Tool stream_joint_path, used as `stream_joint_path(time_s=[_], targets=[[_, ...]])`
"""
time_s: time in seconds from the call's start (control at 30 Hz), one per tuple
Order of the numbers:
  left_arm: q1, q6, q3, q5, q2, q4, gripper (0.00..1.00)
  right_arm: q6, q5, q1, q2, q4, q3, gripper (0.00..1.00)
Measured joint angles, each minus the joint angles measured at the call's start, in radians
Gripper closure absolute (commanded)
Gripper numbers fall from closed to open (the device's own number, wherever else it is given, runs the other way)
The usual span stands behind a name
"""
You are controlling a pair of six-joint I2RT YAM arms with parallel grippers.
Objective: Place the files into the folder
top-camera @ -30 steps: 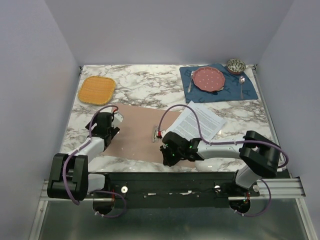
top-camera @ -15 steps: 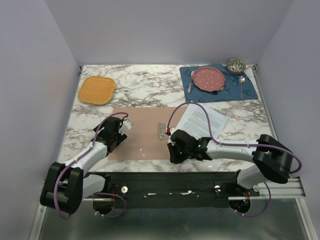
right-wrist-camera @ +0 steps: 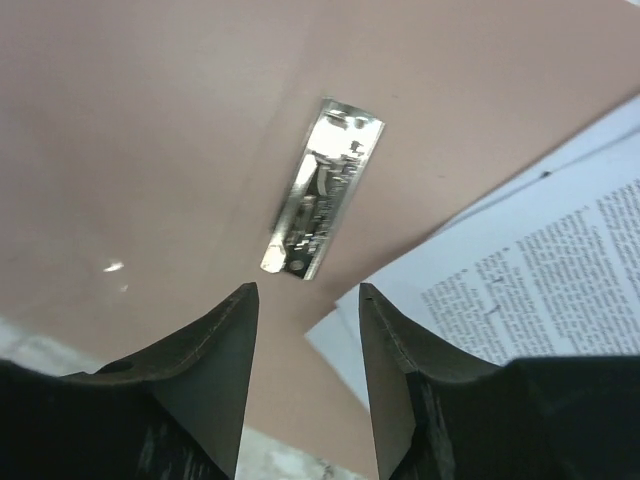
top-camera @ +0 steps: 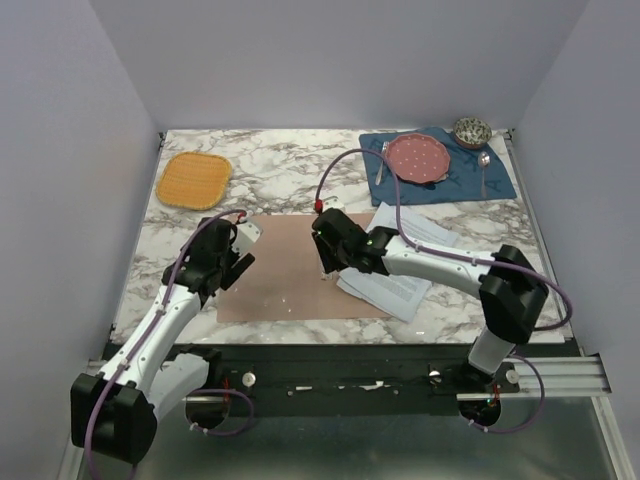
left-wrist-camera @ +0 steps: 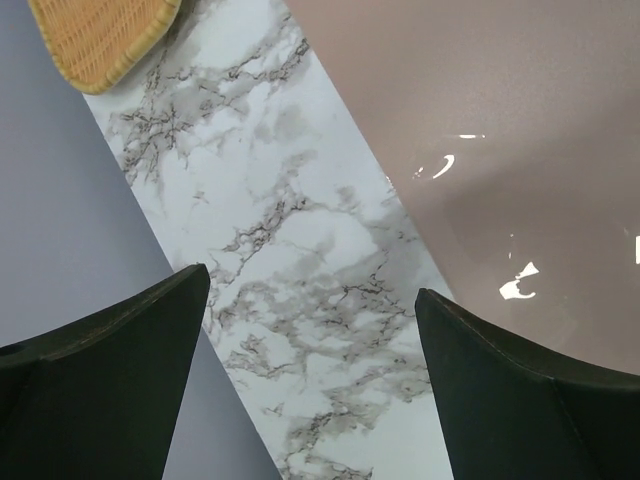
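Folder of thin pinkish-brown card (top-camera: 280, 285) lies open and flat on the white marble table (top-camera: 290, 175), near the arms' bases. White paper sheets printed with dense black text (top-camera: 392, 290), the files, lie fanned at the folder's right side. Their left corners overlap its right half and the rest reaches onto the table further right.

The right gripper (top-camera: 326, 248) hangs above the folder's spine. In the wrist view its black fingers (right-wrist-camera: 215, 350) stand apart with nothing between them, and the small shiny metal clip (right-wrist-camera: 322, 188) lies just beyond their tips. A corner of the sheets (right-wrist-camera: 520, 270) shows to the right.

The left gripper (top-camera: 236, 262) hovers over the folder's left edge, its jaws spread wide and empty, bare marble (left-wrist-camera: 300, 230) between them.

At the far left sits an orange woven mat (top-camera: 194, 178). At the far right a blue placemat (top-camera: 455, 180) carries a pink dotted plate (top-camera: 417, 157).
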Motion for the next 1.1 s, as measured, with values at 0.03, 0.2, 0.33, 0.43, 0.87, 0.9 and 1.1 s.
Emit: stream_joint_path(time_s=[0.03, 0.2, 0.33, 0.43, 0.87, 0.9, 1.1], targets=[[0.000, -0.002, -0.001, 0.000, -0.004, -0.008, 0.01, 0.003, 0.031, -0.006, 0.028, -0.023, 0.010, 0.48], [0.000, -0.012, -0.040, -0.001, 0.001, -0.019, 0.01, 0.038, 0.116, -0.009, 0.105, -0.138, 0.013, 0.49], [0.000, -0.018, -0.056, -0.001, 0.039, -0.017, 0.01, 0.064, 0.132, -0.009, 0.138, -0.182, 0.039, 0.50], [0.000, -0.024, -0.058, -0.003, 0.073, -0.008, 0.01, 0.079, 0.132, -0.009, 0.162, -0.189, 0.065, 0.50], [0.000, -0.037, -0.090, -0.010, 0.088, 0.037, 0.01, 0.104, 0.129, -0.009, 0.203, -0.192, 0.087, 0.54], [0.000, -0.037, -0.092, -0.011, 0.089, 0.040, 0.01, 0.106, 0.127, -0.009, 0.211, -0.193, 0.087, 0.54], [0.000, -0.042, -0.093, -0.011, 0.093, 0.045, 0.01, 0.114, 0.120, -0.009, 0.251, -0.204, 0.099, 0.55]])
